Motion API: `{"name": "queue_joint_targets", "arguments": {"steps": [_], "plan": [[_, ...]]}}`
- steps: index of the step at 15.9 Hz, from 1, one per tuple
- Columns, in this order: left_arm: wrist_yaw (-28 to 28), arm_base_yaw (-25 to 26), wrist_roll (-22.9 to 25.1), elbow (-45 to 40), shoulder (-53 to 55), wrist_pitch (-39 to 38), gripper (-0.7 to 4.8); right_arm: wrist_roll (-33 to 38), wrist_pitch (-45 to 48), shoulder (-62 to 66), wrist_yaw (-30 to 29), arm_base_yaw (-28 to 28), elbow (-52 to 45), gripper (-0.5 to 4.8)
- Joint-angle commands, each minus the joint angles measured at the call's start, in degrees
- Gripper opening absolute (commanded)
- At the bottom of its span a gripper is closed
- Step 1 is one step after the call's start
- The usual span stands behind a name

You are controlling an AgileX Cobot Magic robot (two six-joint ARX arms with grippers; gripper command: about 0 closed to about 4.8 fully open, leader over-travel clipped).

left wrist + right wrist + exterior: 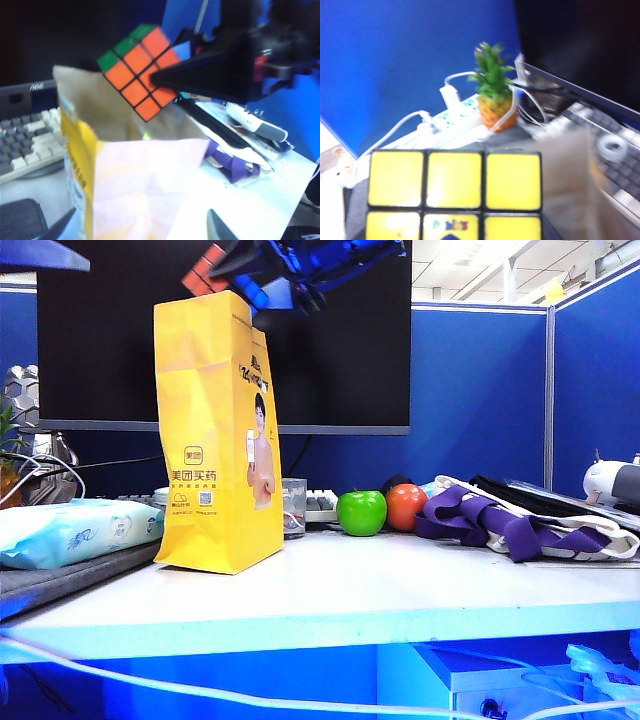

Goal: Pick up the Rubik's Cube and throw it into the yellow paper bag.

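We count one cube point(205, 270), held by the right gripper point(268, 278) high over the open mouth of the one yellow bag point(215, 440), which stands upright on the white table point(400, 590). From the left wrist we see the right gripper's dark finger point(200, 75) pressed against the cube's point(142, 70) orange face, with a green face beside it and the bag's point(145, 180) opening just below; from the right wrist the cube point(455, 192) shows its yellow face close to the lens, so the right gripper is clamped on it. Of the left gripper point(140, 231) we see only two dark fingertips point(220, 230) at the edge of its own view, standing apart with nothing between them, near the bag's top. On the table we count one green apple point(361, 512) and one orange fruit point(406, 506) touching side by side, one pale blue wipes pack point(75, 532) left of the bag, one purple-strapped cloth bag point(520, 520) to the right, and one keyboard point(320, 505) behind, below one dark monitor point(340, 360). One small pineapple point(494, 95) stands by a white power strip point(455, 117).
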Motion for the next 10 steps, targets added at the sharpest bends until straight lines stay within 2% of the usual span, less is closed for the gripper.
{"name": "queue_joint_targets", "arguments": {"steps": [1, 6, 7, 8, 9, 10], "plan": [[0.0, -0.1, -0.2, 0.3, 0.6, 0.7, 3.35, -0.5, 2.6, -0.4, 0.7, 1.4, 0.5, -0.01], [0.5, -0.1, -1.4, 0.3, 0.6, 0.6, 3.35, -0.7, 2.0, -0.3, 2.0, 1.4, 0.5, -0.01], [0.5, -0.1, -1.3, 0.3, 0.6, 0.7, 3.35, -1.4, 1.9, -0.3, 2.9, 1.4, 0.5, 0.74], [0.5, -0.1, -1.3, 0.3, 0.6, 0.7, 3.35, -1.5, 2.2, -0.3, 3.8, 1.4, 0.5, 2.42], [0.5, -0.1, -1.3, 0.3, 0.6, 0.7, 3.39, -1.5, 3.0, -0.3, 5.8, 1.4, 0.5, 4.79], [0.4, -0.1, -1.5, 0.3, 0.6, 0.7, 3.57, -2.0, 3.2, -0.4, 6.4, 1.4, 0.7, 4.79]]}}
